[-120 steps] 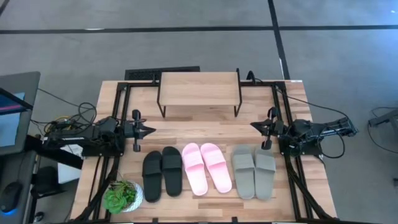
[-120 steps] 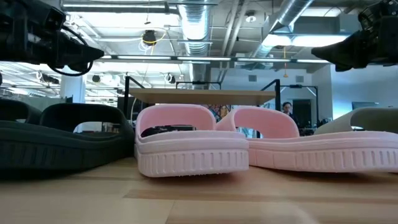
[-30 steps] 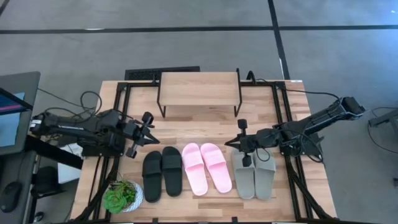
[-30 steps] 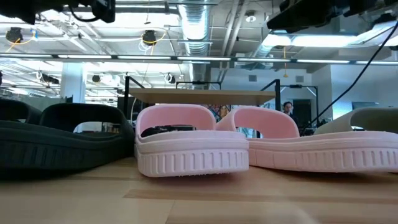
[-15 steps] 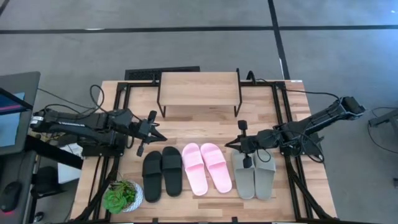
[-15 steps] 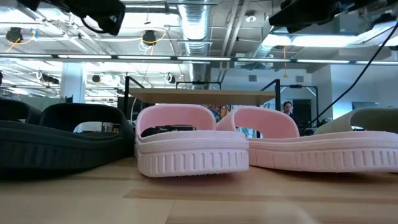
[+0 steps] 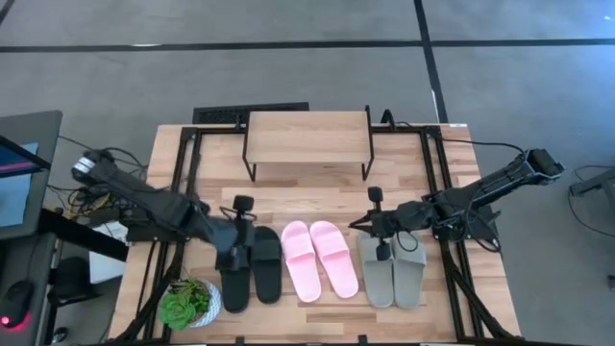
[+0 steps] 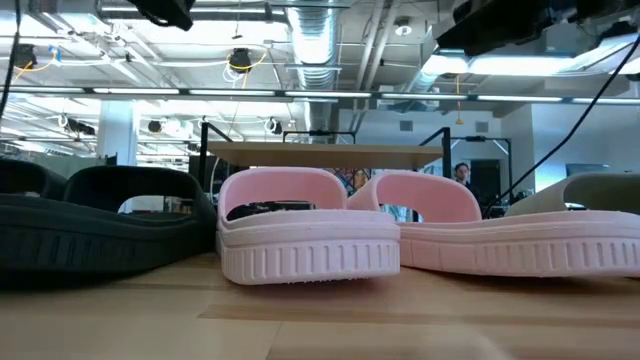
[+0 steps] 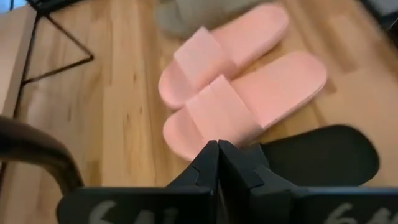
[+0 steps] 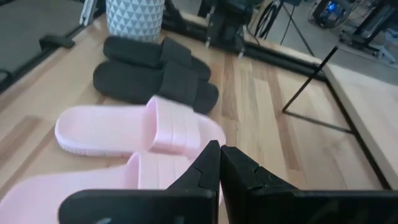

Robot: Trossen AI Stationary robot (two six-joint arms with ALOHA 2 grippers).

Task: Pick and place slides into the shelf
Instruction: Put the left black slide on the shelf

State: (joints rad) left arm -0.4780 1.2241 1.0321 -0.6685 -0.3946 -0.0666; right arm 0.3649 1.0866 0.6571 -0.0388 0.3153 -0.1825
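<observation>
In the lower left of the high view, the left arm is reaching in from the table's left edge, bending down and rightward so that the left gripper (image 7: pixel 240 234) is hovering over the toe end of the black slides (image 7: pixel 252 268); in its wrist view the fingers (image 9: pixel 211 163) are pressing together with no gap, above a black slide (image 9: pixel 323 155) and just beside the pink slides (image 9: pixel 239 93). At the right of the high view, the right arm is stretching leftward from the table's right edge, its right gripper (image 7: pixel 373 223) hanging over the toe end of the grey-green slides (image 7: pixel 392 266); in its wrist view the fingers (image 10: pixel 219 163) are likewise meeting tip to tip, holding nothing, with the pink pair (image 10: pixel 134 146) and black pair (image 10: pixel 155 71) lying beyond.

The three pairs are lying side by side across the lower middle of the high view, black at left, pink slides (image 7: pixel 319 258) in the middle, grey-green at right, all flat on the wooden table (image 7: pixel 307 197); the shelf (image 7: pixel 307 139) is standing at the upper middle, well apart from them, its plank top bare. A potted plant (image 7: pixel 189 302) is sitting at the lower left corner of the table, just beside the black pair; a monitor (image 7: pixel 21 173) is showing at the far left.

In the low view the pink slides (image 8: pixel 310 240) are filling the centre, the shelf (image 8: pixel 340 153) is standing behind them, and ceiling ducts (image 8: pixel 320 40) and lights are running overhead.
</observation>
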